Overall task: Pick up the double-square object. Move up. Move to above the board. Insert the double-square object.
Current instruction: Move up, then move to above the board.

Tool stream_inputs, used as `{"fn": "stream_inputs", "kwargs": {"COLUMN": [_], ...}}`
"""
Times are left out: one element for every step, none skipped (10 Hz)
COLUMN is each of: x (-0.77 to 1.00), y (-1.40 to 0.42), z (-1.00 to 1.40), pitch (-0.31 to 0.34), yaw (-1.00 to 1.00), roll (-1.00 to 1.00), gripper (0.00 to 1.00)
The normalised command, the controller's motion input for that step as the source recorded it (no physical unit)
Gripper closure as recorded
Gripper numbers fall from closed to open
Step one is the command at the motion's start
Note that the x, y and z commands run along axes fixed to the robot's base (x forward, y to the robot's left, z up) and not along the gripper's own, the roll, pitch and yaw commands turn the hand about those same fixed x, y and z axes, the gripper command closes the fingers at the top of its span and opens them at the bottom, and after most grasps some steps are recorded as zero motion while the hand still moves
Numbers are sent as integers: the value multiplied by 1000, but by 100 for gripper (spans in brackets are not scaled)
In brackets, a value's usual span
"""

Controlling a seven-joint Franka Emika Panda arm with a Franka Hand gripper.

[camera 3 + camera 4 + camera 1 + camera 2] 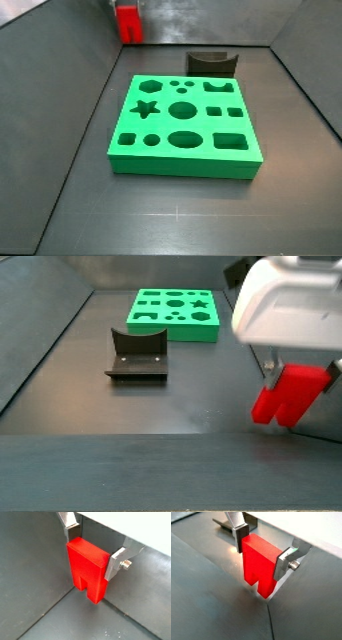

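My gripper (93, 548) is shut on the double-square object (87, 567), a bright red block held upright with its slot and two legs pointing down; both silver fingers press its sides, as both wrist views show (263, 551). The block (256, 564) hangs well above the grey floor near a wall seam; it does not touch. In a side view the block (128, 22) is at the far back corner, well away from the green board (187, 125). In a side view the gripper (287, 368) holds the block (291, 394), far from the board (174, 311).
The dark fixture (211, 62) stands on the floor just beyond the board's far edge, also seen in a side view (138, 353). Grey walls enclose the floor (174, 215), and one runs right beside the gripper.
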Motion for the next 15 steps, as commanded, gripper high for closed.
{"fn": "stream_inputs", "kwargs": {"x": [-27,-24,-112,-114,-106,-94,-86,-79,-69,-65,-58,-55,-33,-27,-14], "y": [17,15,218,218,188,164,153,145,128,121,105,97,61,47,28], "z": [371,223,1000,1000,1000,1000,1000,1000,1000,1000,1000,986,709,597,375], "pitch": [68,80,99,105,96,93,95,99,98,92,80,75,68,70,73], "yaw": [2,1,-292,-267,-188,-99,-56,-39,-20,-8,-7,-8,-12,-15,-17], "roll": [24,34,273,258,194,123,86,65,39,26,16,12,6,3,4], "gripper": [100,100,100,100,100,100,100,100,100,100,100,100,100,100,100]}}
